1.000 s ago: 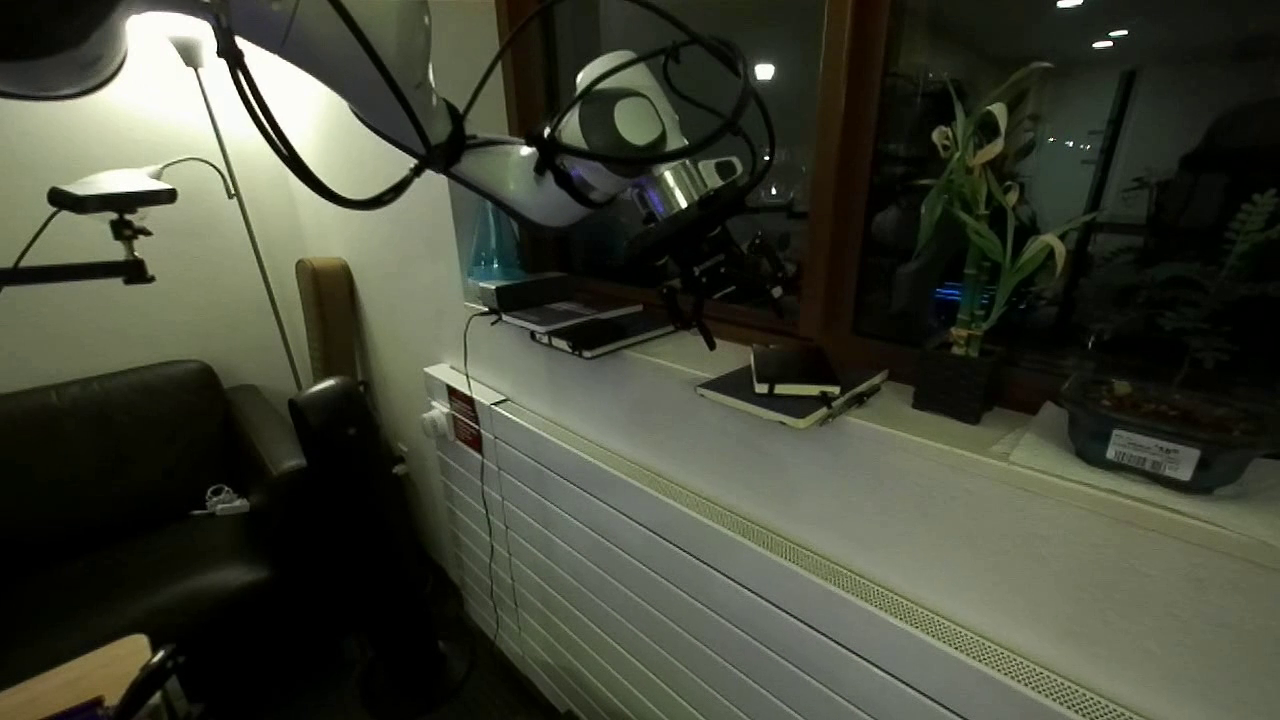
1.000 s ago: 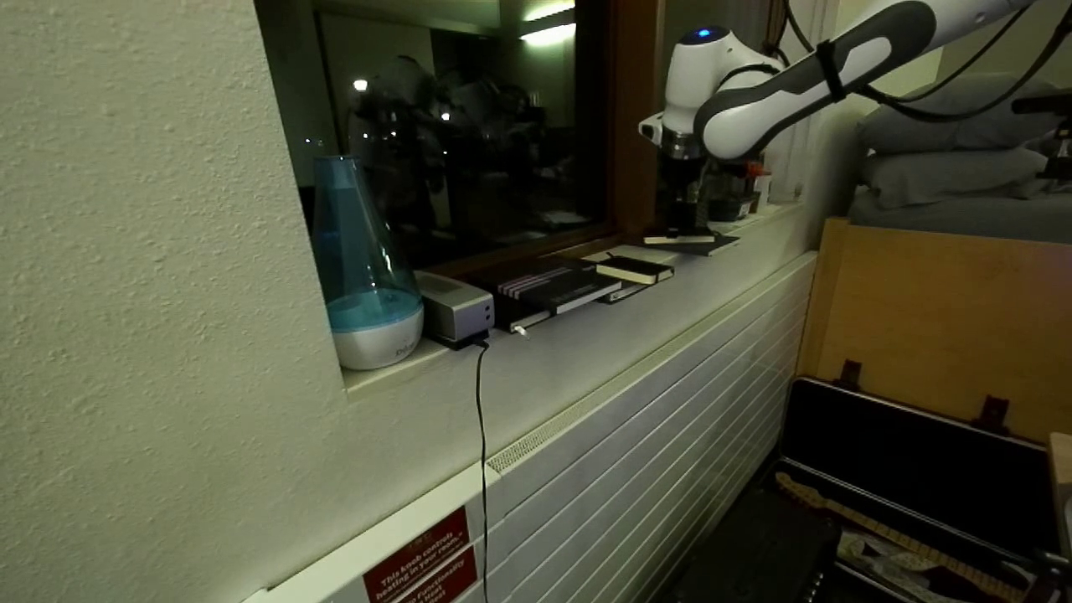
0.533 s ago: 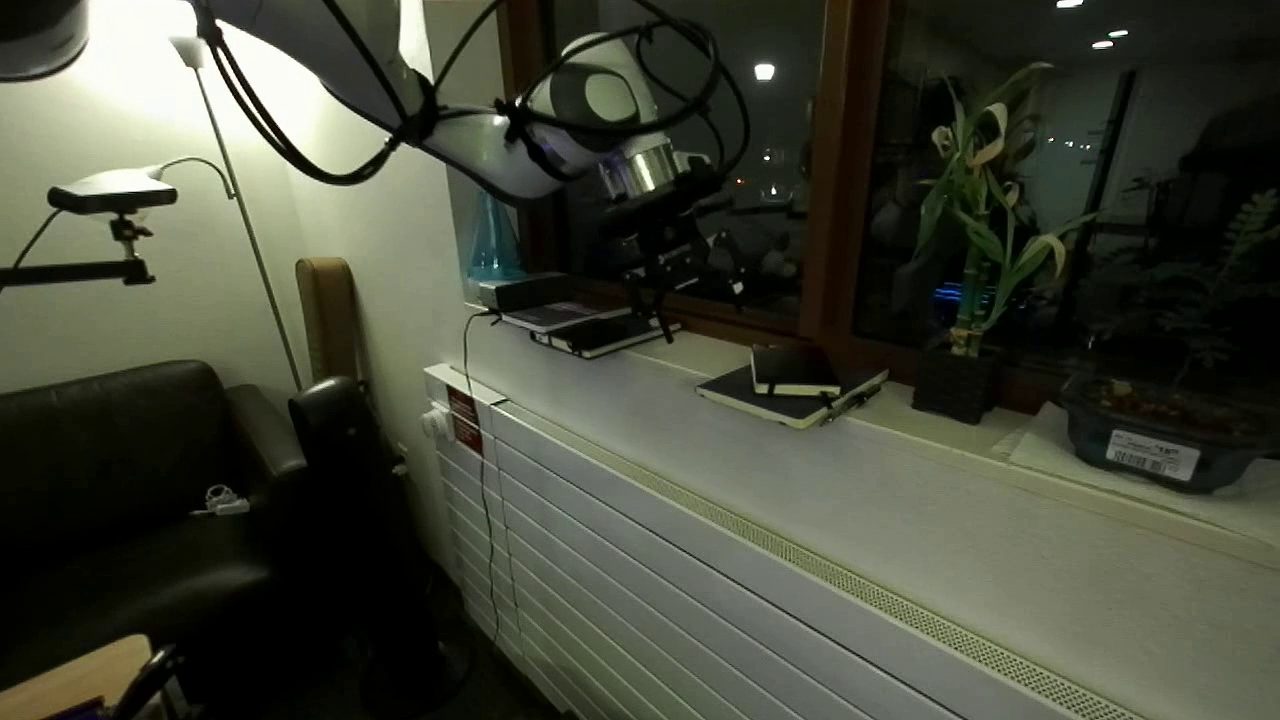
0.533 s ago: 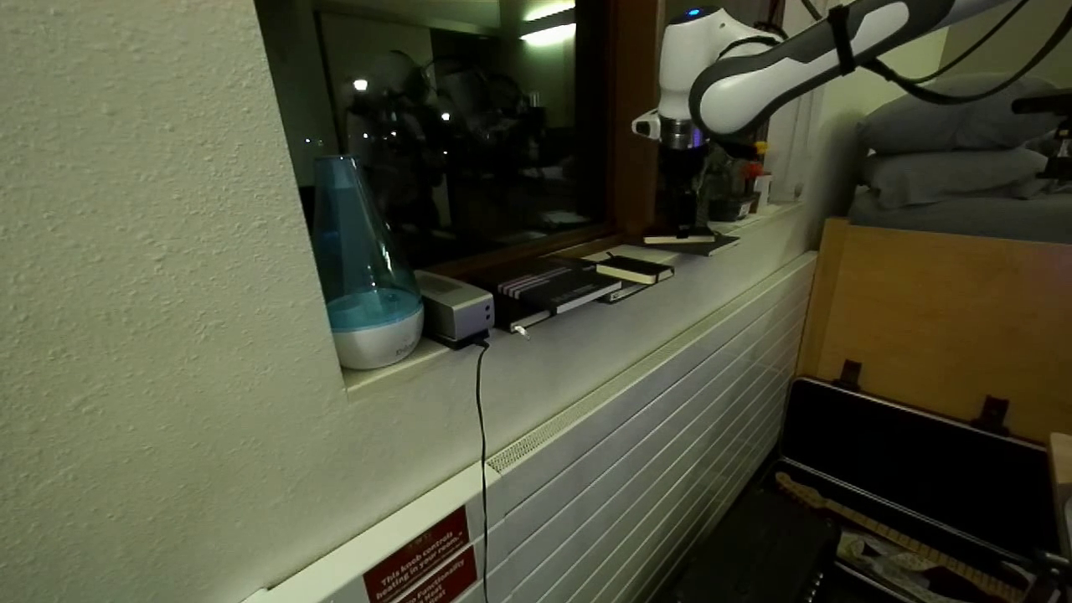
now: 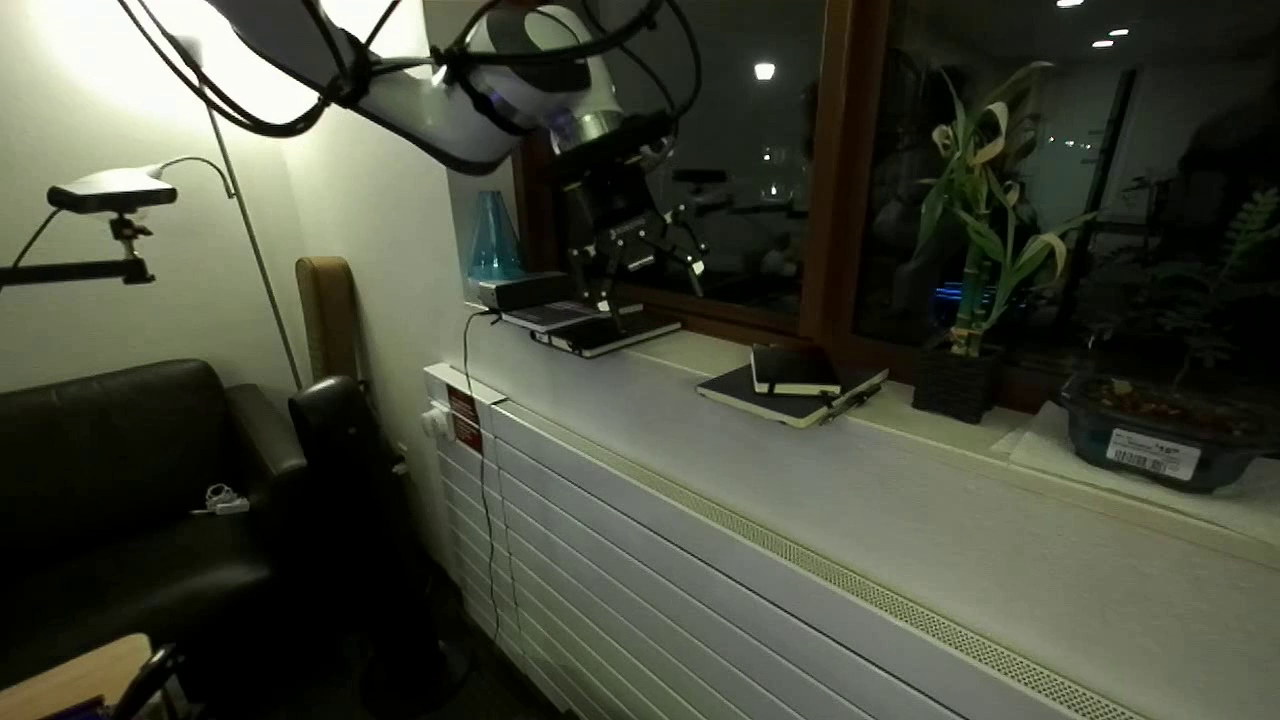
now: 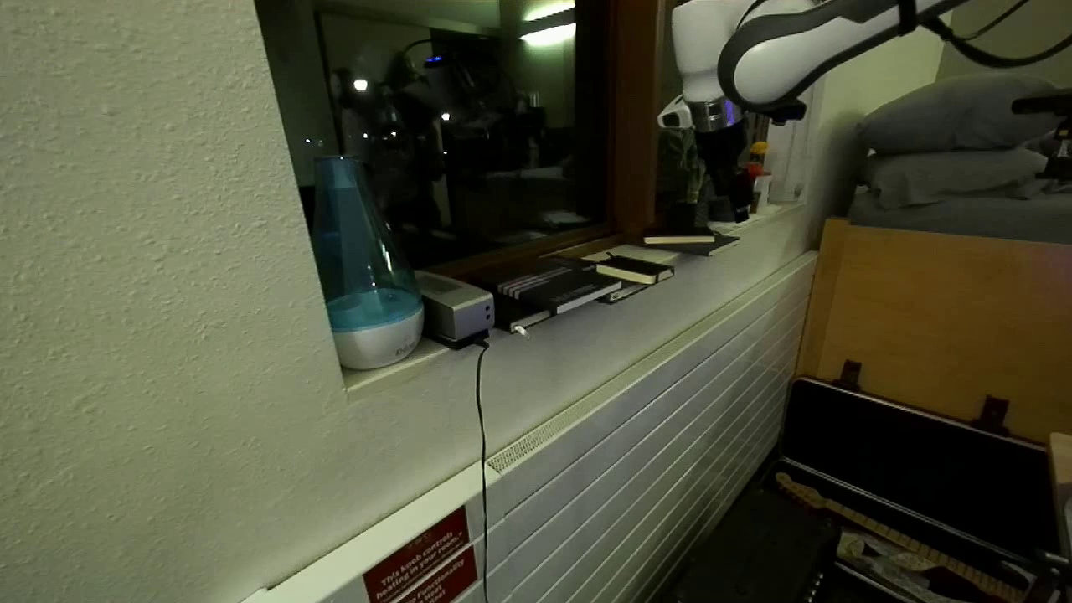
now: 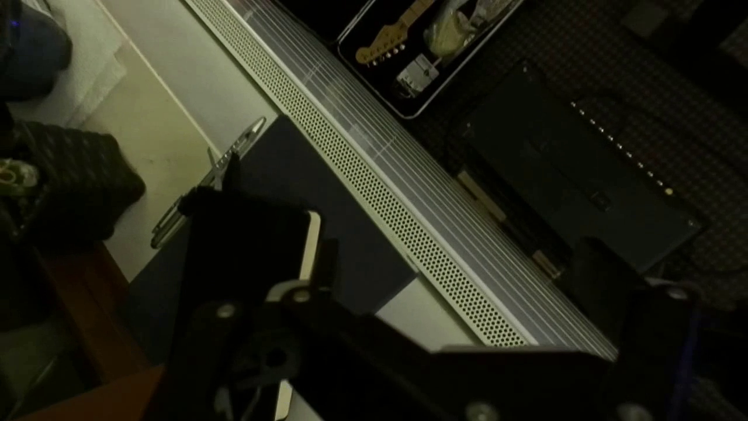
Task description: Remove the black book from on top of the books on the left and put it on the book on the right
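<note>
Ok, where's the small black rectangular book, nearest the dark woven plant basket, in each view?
In an exterior view: black book, right of centre, on a larger dark book.
In an exterior view: black book, right of centre, pale page edge showing.
Wrist view: black book, left of centre.
Shared by all: the white radiator's perforated strip.

You have a windowsill point(image 7: 158, 134) that carries, in a row, a teal-and-white humidifier point(image 6: 374, 327), a grey box point(image 6: 459, 311), overlapping dark books point(image 6: 548, 289), then, apart from them, a dark blue-grey book point(image 7: 304, 169), a woven pot point(image 5: 957, 385) and white paper point(image 5: 1032, 440).

A small black book point(image 5: 796, 370) tops a wider book point(image 5: 780, 405).
</note>
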You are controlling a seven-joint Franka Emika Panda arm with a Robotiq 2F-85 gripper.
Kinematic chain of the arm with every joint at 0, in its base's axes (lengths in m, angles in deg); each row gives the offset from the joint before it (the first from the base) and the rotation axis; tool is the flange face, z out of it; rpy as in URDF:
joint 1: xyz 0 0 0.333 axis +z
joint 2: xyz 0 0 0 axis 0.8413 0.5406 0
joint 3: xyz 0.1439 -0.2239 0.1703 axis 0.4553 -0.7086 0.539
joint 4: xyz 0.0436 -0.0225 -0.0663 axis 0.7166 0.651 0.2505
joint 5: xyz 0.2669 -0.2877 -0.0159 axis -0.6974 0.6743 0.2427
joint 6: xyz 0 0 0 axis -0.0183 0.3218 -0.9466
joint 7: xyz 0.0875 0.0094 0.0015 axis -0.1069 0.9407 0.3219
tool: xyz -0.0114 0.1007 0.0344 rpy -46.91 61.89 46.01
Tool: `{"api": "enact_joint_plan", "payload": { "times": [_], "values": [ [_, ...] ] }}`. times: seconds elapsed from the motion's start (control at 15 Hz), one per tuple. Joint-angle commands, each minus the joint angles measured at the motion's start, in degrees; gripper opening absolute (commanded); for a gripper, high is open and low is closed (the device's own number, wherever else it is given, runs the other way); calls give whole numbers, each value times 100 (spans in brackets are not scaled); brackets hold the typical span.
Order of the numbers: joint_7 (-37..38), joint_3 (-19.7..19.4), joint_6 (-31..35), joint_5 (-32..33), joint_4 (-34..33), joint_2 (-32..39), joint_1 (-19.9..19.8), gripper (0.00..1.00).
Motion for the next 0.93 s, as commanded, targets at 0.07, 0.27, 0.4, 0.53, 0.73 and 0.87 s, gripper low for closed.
{"api": "enact_joint_plan", "payload": {
  "times": [0.07,0.27,0.4,0.53,0.73,0.87],
  "values": [
    [425,15,16,395,1180,-918,92,100],
    [989,52,75,284,1633,-1218,126,100],
    [1384,79,130,223,1940,-1416,164,100],
    [1773,125,236,212,2299,-1622,201,100],
    [2064,197,176,348,2601,-1749,273,100],
    [1891,178,65,212,2316,-1519,264,100]
  ]
}}
